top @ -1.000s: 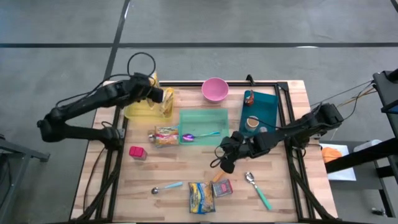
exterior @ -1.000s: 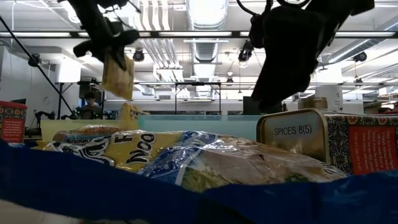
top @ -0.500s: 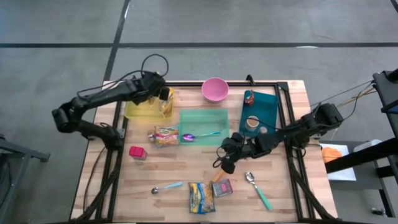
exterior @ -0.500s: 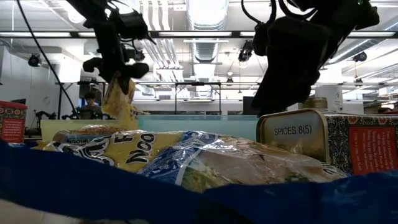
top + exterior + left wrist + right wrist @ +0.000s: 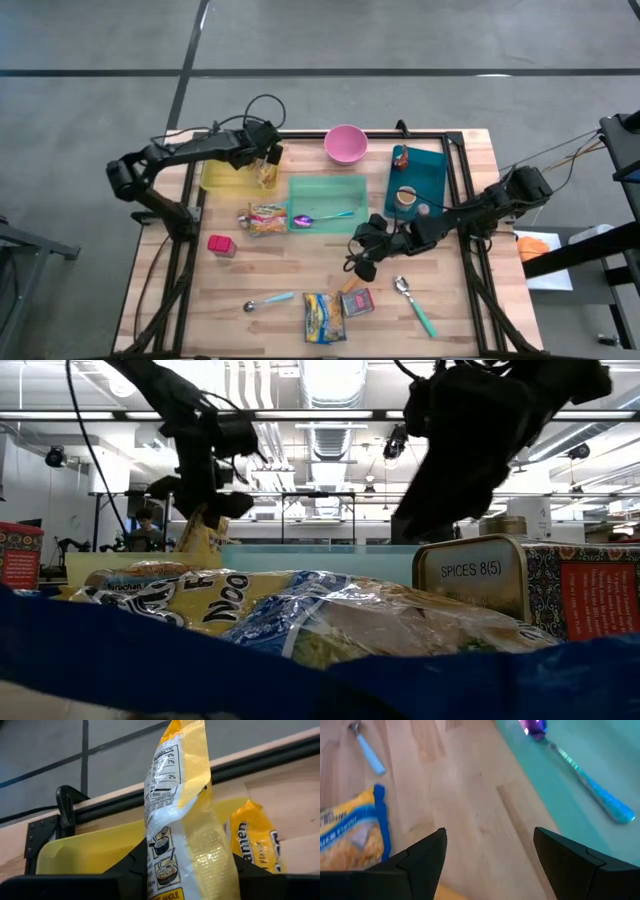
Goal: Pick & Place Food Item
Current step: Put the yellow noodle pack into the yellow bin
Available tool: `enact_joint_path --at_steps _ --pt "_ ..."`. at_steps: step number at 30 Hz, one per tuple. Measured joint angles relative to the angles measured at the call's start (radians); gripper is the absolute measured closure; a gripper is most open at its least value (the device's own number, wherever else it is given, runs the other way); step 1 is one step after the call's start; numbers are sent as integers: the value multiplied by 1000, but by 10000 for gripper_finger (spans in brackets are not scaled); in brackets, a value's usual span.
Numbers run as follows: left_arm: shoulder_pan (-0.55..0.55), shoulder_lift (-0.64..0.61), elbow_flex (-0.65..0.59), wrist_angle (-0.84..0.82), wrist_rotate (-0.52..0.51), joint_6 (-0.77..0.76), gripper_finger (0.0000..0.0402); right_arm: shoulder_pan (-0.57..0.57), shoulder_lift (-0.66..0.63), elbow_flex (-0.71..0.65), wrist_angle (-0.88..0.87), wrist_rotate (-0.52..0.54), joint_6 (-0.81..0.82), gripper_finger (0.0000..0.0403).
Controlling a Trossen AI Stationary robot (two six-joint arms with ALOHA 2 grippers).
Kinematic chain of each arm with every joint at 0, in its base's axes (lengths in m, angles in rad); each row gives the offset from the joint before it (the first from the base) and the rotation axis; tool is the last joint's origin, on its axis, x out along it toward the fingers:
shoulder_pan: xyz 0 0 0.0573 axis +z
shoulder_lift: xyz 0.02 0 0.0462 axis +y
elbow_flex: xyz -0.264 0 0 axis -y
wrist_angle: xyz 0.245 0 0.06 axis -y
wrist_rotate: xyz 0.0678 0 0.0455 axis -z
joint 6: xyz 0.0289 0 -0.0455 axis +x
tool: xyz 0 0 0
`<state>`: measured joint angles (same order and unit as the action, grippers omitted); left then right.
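Observation:
My left gripper [image 5: 266,165] is shut on a yellow ramen packet [image 5: 182,815] over the right end of the yellow tray [image 5: 222,178] at the table's far left. In the low view the packet [image 5: 200,535] hangs below the fingers, its lower end hidden behind the tray's wall. A second yellow ramen packet [image 5: 255,845] lies beside it. My right gripper [image 5: 360,262] stands open above bare wood near the table's middle, with nothing between its fingers [image 5: 420,855]. My left gripper pinches the ramen packet's upper end [image 5: 167,870] between its two fingers [image 5: 131,865], one on each flat face. The fingers slant down from the table's left. The packet hangs below them, upright and slightly crumpled; whether its lower end touches the tray, I cannot tell.
A green tray [image 5: 326,203] holds a purple spoon [image 5: 580,770]. A pink bowl [image 5: 345,143], a teal tray [image 5: 418,180], a snack bag [image 5: 265,217] and a pink box [image 5: 220,244] lie around. Near the front lie a noodle packet [image 5: 322,315], a spice tin [image 5: 357,301] and spoons [image 5: 415,303].
My left gripper has come down toward the yellow tray and a little toward the table's right, tipping further downward, with the ramen packet hanging from it throughout. The packet's lower end has sunk to the level of the tray's wall.

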<state>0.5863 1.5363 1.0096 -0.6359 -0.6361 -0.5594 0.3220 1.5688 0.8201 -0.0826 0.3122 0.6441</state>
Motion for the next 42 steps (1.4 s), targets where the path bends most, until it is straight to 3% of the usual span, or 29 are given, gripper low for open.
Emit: enact_joint_path --at_steps 6,15,22,27,33,42 --pt "-12 49 -41 12 0 -58 288 7 0 -7 0 0 0 108" --pt "-38 24 -131 84 3 -114 288 7 0 -7 0 -6 3 108" --pt "-55 -22 -133 82 96 -125 287 8 0 -8 1 -6 3 108" --pt "-55 -28 -134 78 201 -150 209 8 0 -8 3 -6 3 108" --pt "-55 -28 -135 62 229 -156 126 8 0 -8 3 -7 8 108" --pt "-55 -29 -132 55 225 -129 95 8 0 -8 3 -10 11 108"
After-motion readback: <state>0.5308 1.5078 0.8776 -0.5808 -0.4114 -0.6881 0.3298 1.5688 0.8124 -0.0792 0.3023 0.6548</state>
